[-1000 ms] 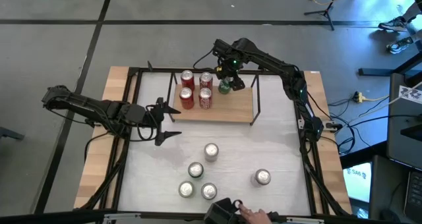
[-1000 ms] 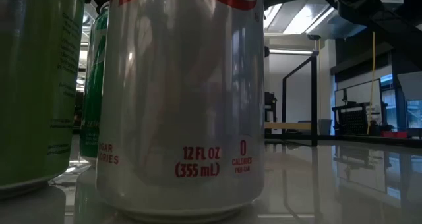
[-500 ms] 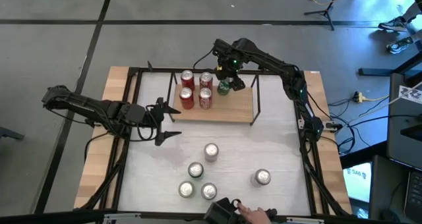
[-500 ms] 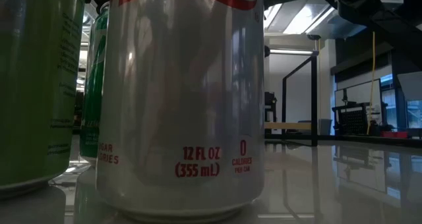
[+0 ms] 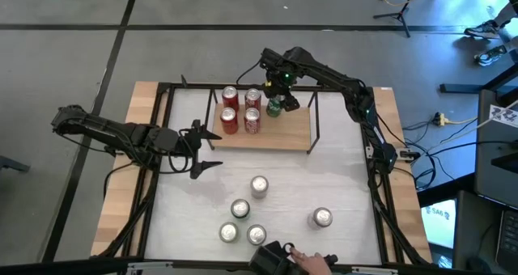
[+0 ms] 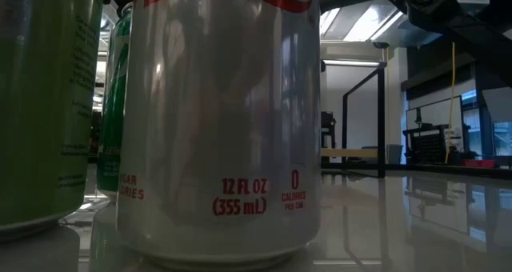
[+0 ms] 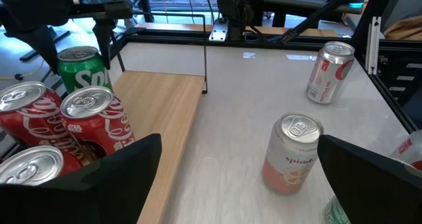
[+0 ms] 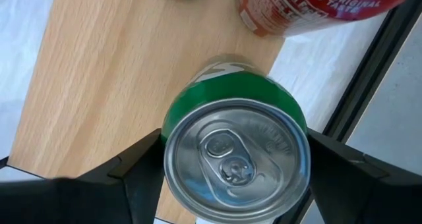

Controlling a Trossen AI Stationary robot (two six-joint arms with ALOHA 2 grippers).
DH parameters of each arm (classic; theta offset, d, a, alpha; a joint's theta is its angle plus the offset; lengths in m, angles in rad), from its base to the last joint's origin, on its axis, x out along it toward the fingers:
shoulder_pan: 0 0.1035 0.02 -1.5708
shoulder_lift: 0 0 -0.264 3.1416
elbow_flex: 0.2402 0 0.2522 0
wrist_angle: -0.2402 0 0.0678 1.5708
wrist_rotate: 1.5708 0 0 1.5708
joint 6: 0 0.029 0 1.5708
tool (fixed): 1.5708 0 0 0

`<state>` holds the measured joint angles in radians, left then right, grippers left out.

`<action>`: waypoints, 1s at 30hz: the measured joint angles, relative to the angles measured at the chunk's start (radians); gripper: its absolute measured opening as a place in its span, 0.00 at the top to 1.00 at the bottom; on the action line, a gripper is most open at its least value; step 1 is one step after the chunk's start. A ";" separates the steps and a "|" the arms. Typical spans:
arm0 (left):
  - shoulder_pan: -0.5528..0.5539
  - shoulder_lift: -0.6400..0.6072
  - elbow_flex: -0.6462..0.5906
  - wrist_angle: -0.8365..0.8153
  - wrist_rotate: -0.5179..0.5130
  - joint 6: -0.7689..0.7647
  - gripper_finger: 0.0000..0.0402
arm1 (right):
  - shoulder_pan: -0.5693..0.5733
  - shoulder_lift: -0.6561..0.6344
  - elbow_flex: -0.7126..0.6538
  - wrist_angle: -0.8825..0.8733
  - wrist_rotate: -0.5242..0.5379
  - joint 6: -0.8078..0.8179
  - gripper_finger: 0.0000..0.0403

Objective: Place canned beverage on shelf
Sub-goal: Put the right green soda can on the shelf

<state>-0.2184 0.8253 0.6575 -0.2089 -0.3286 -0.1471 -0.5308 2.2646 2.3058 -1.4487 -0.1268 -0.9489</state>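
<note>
While the right hand (image 5: 276, 105) is clamped on a green can (image 5: 274, 107), one finger (image 8: 142, 168) on each side of its body, it holds that can upright over the far edge of the shelf (image 5: 283, 133), just beside the red cans (image 5: 240, 110); whether the can's base touches the board cannot be told. Four red cans stand in a close square on the light-wood board, near its left end, and the green one sits at their right, next to the back pair. The left hand (image 5: 200, 152) hovers above the white worktop (image 5: 340, 186) in front of the shelf's left end, its fingers wide apart and holding nothing. Five more cans stand on the worktop nearer the front: one silver-topped can (image 5: 259, 185) alone, three clustered (image 5: 242, 225) in front of it, and another (image 5: 321, 218) off to the right
</note>
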 joint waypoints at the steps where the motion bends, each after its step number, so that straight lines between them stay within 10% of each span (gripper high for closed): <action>1: 0.000 0.000 0.000 0.000 0.000 0.000 0.01 | 0.000 0.000 0.000 0.000 0.000 0.000 0.26; 15: 0.000 0.000 0.000 0.000 0.000 0.000 0.01 | 0.000 0.008 -0.003 -0.019 0.005 0.000 0.05; 30: 0.000 0.000 0.000 0.000 0.000 0.000 0.01 | 0.000 0.010 -0.004 -0.018 -0.022 -0.003 0.03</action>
<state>-0.2182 0.8253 0.6575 -0.2089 -0.3286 -0.1471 -0.5308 2.2742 2.3020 -1.4664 -0.1484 -0.9517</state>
